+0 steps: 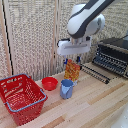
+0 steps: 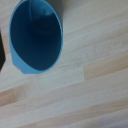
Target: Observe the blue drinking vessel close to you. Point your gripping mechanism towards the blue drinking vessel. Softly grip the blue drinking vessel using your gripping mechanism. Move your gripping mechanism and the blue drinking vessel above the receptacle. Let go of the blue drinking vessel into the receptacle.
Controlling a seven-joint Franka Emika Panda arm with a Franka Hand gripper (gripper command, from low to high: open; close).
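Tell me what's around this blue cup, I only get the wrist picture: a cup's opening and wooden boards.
Observer: The blue mug stands upright on a wooden table, directly below the gripper.
Operator: Is it held?
Observer: No, the fingers hang above it, apart from it.
Operator: Anything nearby?
Observer: A small red bowl sits beside it, and a red wire basket stands further toward the exterior view's left.

Exterior camera stood off arm, faced scene from front, slightly raised, mid-range; took in end effector (image 1: pixel 72 62) and table (image 1: pixel 95 102) beneath it. Wrist camera looked straight down, very close. Shared part: blue mug (image 1: pixel 66 89) (image 2: pixel 36 36) below end effector, plus surrounding table (image 2: pixel 90 75).
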